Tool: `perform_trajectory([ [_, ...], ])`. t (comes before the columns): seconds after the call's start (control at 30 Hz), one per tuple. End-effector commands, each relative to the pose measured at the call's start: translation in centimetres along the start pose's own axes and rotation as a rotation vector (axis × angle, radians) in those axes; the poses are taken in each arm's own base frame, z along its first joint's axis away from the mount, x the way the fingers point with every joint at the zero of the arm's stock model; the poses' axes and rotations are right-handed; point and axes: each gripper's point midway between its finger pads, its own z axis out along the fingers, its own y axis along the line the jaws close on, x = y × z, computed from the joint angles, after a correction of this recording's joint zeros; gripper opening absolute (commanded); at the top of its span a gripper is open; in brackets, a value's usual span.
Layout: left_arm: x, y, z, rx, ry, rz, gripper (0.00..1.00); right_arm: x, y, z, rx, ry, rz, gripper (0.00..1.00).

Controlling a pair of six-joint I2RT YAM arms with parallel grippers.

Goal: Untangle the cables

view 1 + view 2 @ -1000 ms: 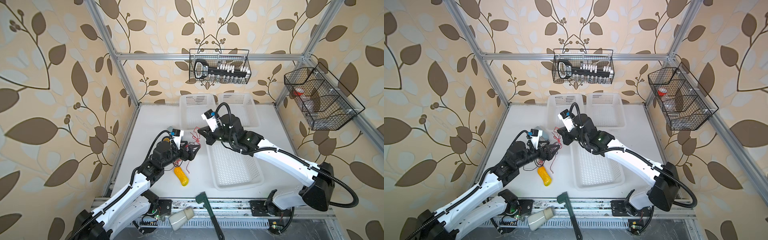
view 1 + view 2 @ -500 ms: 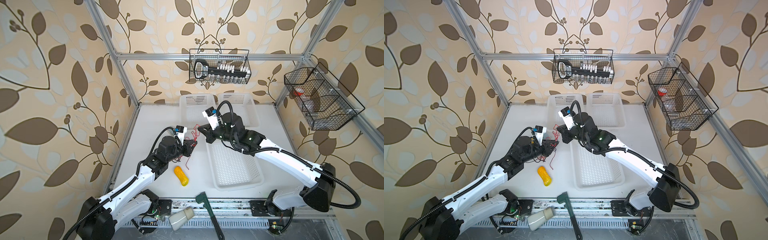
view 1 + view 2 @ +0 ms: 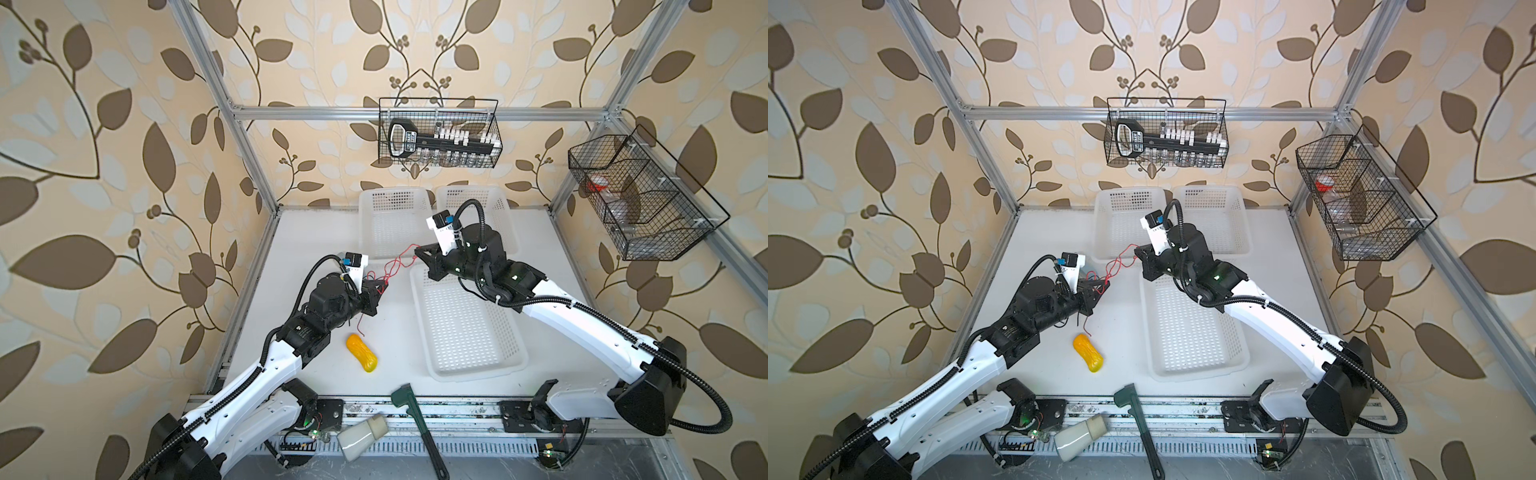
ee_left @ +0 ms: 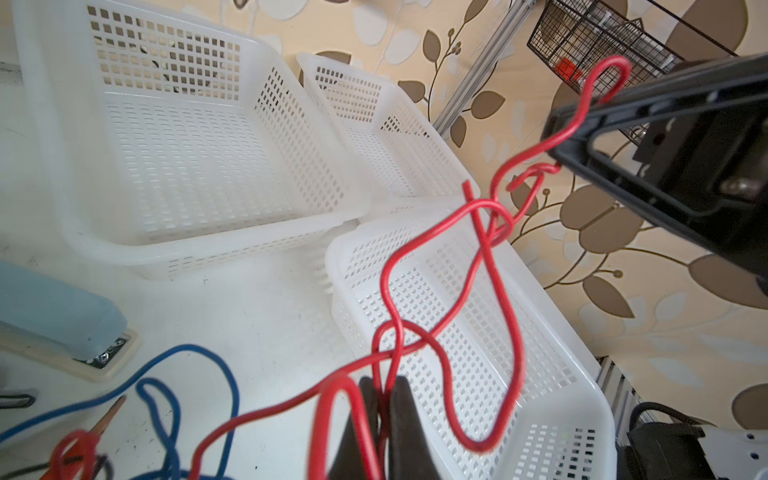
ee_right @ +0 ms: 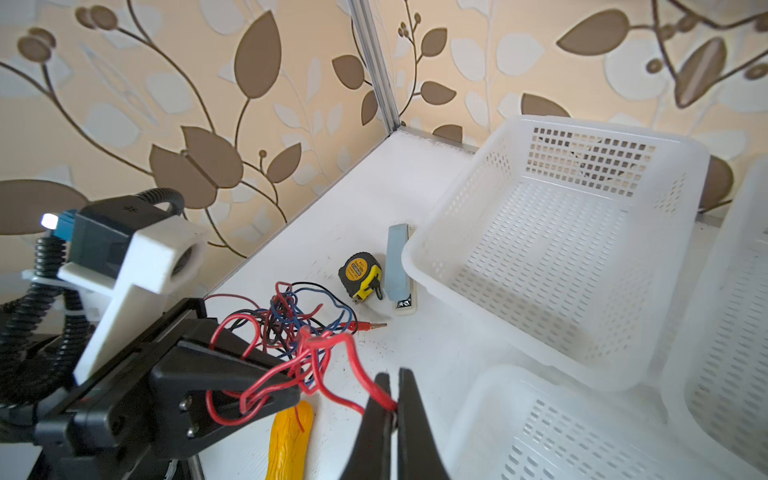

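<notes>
Counted on the table [image 3: 316, 232]: 3 white baskets [image 3: 478, 372], 1 tangle of cables [image 5: 291, 320], 1 tape measure [image 5: 360, 275], 1 blue stapler [image 5: 398, 266], 1 yellow toy [image 3: 362, 353]. On the walls: 2 wire racks [image 3: 384, 120].

Red cable [image 4: 515, 332] strung across bare tabletop [image 3: 395, 326].

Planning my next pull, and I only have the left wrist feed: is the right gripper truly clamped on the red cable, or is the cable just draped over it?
Observer: Clamped. The right wrist view shows the right gripper shut, the red cable pinched between its tips.
Operator: Where is the rest of the bundle?
Observer: The tangle of red, blue and black cables lies on the table beside a yellow tape measure.
Operator: Anything hanging under my gripper?
Observer: Yes. In both top views a loose red end dangles below the left gripper, near a yellow ridged object.
</notes>
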Motion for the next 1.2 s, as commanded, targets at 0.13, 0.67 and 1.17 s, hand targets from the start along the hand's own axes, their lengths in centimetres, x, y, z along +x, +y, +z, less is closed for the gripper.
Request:
perform_trajectory([
  [0.13,0.5,1.2,-0.2,-0.047,-0.007,-0.018,0.00,-2.1,0.4,-1.8,-0.024,-0.098,-0.067,0.01],
  [0.67,-2.8,-1.1,0.0,0.041,-0.093,-0.073,0.00,3.1,0.2,-1.4,-0.047,-0.068,-0.081,0.57],
  [1.17,-8.0,-5.9,-1.9,0.224,-0.202,-0.133,0.00,6.5,3.9,2.0,-0.233,-0.068,0.036,0.61],
])
